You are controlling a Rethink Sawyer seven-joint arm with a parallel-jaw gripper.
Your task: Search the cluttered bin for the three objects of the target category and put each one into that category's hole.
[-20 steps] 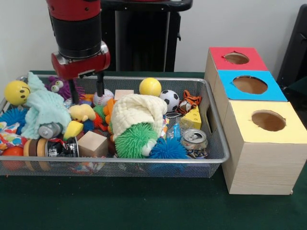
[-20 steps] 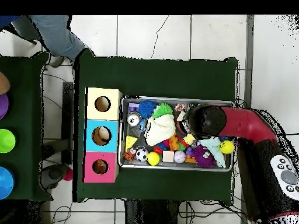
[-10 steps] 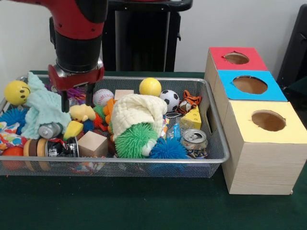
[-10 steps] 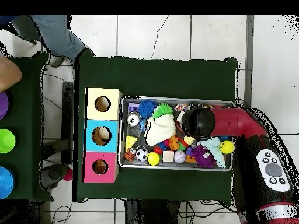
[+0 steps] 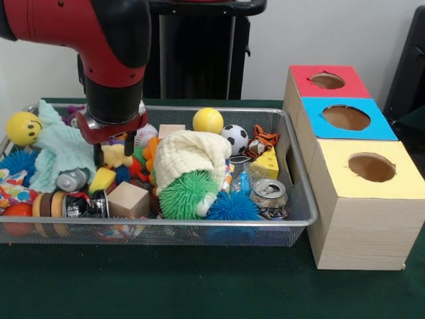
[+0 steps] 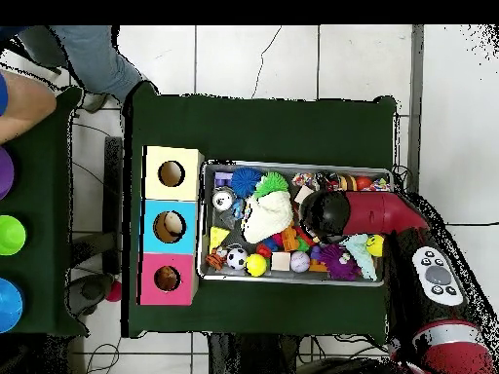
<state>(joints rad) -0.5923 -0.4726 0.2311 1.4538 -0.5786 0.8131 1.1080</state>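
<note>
The wire-mesh bin (image 5: 199, 222) is full of toys; it also shows in the overhead view (image 6: 292, 281). My gripper (image 5: 114, 154) is down inside its left part. It is open, with its fingers (image 5: 98, 155) on either side of the yellow plush duck (image 5: 118, 157). The arm hides the duck in the overhead view. The orange striped tiger (image 5: 264, 139) lies at the bin's right end, near the boxes, and also shows from above (image 6: 216, 259). The red-topped box's hole (image 5: 327, 80) is farthest back; from above it is lowest in the box row (image 6: 167, 279).
Blue-topped (image 5: 345, 117) and yellow-topped (image 5: 372, 167) boxes stand beside the red one. In the bin: cream cloth (image 5: 192, 153), green spiky ball (image 5: 186, 194), soccer ball (image 5: 234, 137), yellow ball (image 5: 208, 120), can (image 5: 269, 193), wooden cube (image 5: 128, 199). A person's arm (image 6: 19, 97) is at the overhead view's left edge.
My gripper has moved nearer the back of the bin and come down. Its fingers have dropped from above the toys to either side of the yellow duck.
</note>
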